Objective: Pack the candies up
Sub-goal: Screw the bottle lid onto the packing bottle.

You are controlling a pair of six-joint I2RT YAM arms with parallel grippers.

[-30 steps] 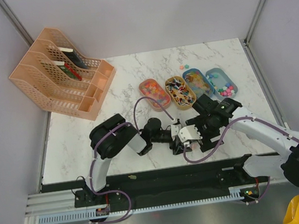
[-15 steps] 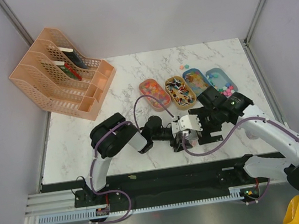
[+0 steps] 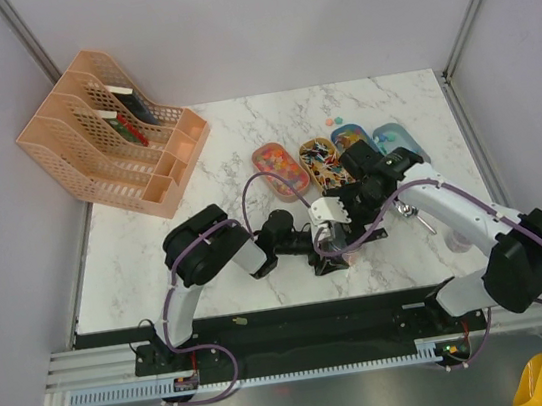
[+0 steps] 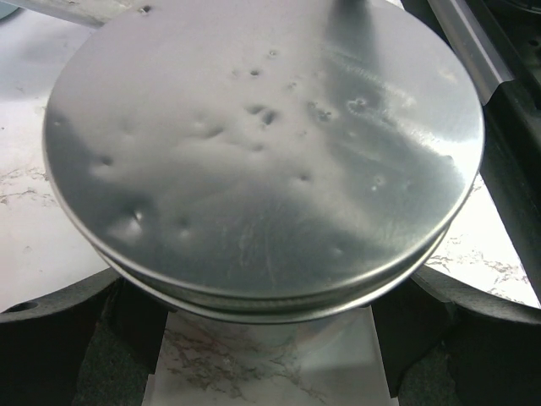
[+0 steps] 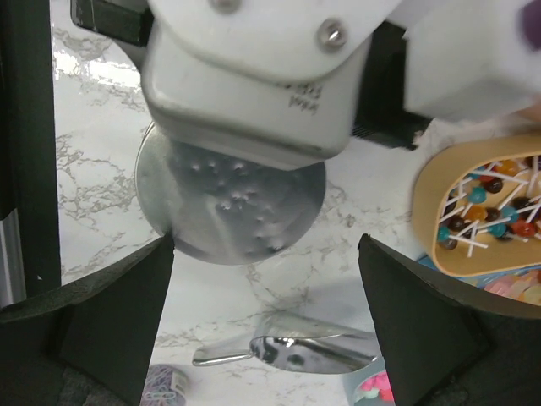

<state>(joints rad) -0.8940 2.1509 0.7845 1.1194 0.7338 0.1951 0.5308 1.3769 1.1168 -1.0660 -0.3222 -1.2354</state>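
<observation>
The candies lie in a row of oval trays: an orange one (image 3: 279, 168), a tan one (image 3: 321, 167) with lollipops (image 5: 482, 211), and two blue ones (image 3: 353, 140). A few loose candies (image 3: 333, 118) lie behind them. My left gripper (image 3: 333, 248) (image 4: 266, 355) is shut on a clear jar just under its grey dented lid (image 4: 262, 144) (image 5: 232, 207). My right gripper (image 3: 353, 219) (image 5: 266, 279) hovers over it, open, with nothing between its fingers (image 5: 110, 313).
A metal scoop (image 5: 296, 348) (image 3: 409, 210) lies on the marble by the right arm, beside a small purple roll (image 5: 165, 385). A peach file organiser (image 3: 110, 135) stands at the far left. The left gripper's white body (image 5: 254, 76) sits close in front of the right wrist.
The right arm has swung away from the near edge toward the trays, and its gripper now hangs over the jar's lid. The left arm and jar have not moved.
</observation>
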